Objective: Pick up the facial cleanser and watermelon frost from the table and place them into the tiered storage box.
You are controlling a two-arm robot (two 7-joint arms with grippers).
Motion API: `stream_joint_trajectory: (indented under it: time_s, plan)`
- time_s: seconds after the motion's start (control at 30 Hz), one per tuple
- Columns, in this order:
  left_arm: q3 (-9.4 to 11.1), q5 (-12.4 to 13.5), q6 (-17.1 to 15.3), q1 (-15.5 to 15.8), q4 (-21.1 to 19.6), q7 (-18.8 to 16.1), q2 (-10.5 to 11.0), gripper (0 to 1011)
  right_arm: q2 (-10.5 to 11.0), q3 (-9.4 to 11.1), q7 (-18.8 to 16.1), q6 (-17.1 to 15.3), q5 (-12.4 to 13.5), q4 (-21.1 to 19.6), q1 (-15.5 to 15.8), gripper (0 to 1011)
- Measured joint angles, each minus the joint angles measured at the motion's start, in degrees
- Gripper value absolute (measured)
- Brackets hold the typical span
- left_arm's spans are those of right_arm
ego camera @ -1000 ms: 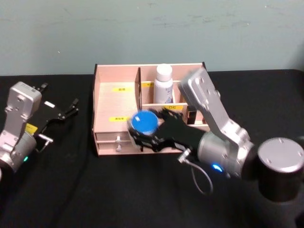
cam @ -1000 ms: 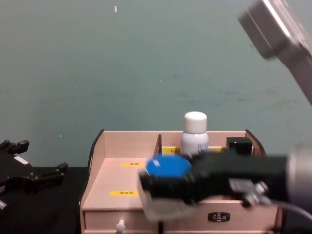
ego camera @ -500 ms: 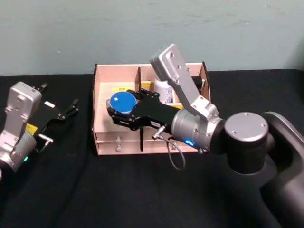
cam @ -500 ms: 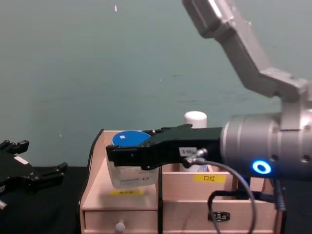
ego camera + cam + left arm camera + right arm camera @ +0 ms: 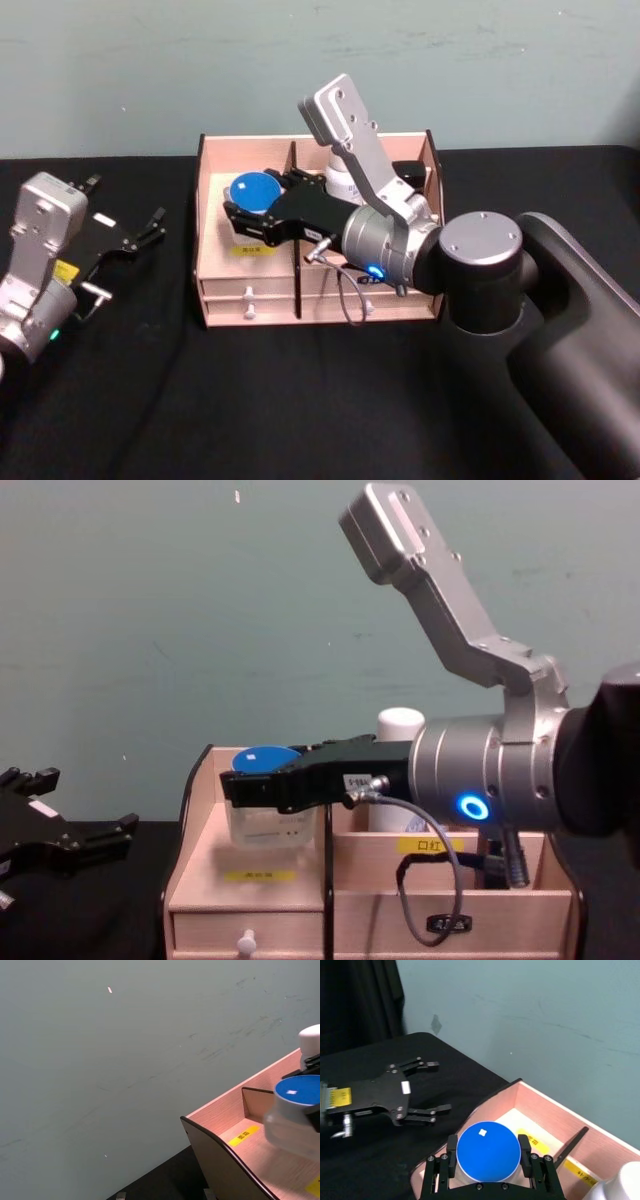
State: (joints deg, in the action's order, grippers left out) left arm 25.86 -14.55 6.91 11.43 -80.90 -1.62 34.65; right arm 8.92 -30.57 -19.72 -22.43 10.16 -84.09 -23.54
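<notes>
Your left gripper [image 5: 125, 208] is held still above the table left of the box, fingers spread, holding nothing. The tiered storage box [image 5: 243, 165] holds nothing loose in its left compartment. Your right gripper [image 5: 256, 214] is clamped on the blue-lidded jar [image 5: 488, 1151] and holds it low over that compartment, not yet released. I take the jar for the watermelon frost. A white bottle [image 5: 400, 725], probably the facial cleanser, stands upright in the middle rear compartment. What remains is to lower the jar and let go.

jar [image 5: 251, 190] in right claw [image 5: 237, 223], above left of box [image 5: 226, 291].
</notes>
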Motion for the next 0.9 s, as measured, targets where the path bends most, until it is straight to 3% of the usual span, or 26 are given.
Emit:
stream_joint_trajectory:
  time_s: [0.37, 0.9]
  plan:
    - [0.0, 0.0, 0.0, 0.0, 0.0, 0.0, 0.0, 1001, -2.3, 0.1, 0.2, 1.6, -0.7, 5.8, -3.0, 735]
    - [0.0, 0.0, 0.0, 0.0, 0.0, 0.0, 0.0, 1001, -4.0, -0.4, 1.0, 0.3, -2.8, 8.0, -4.3, 735]
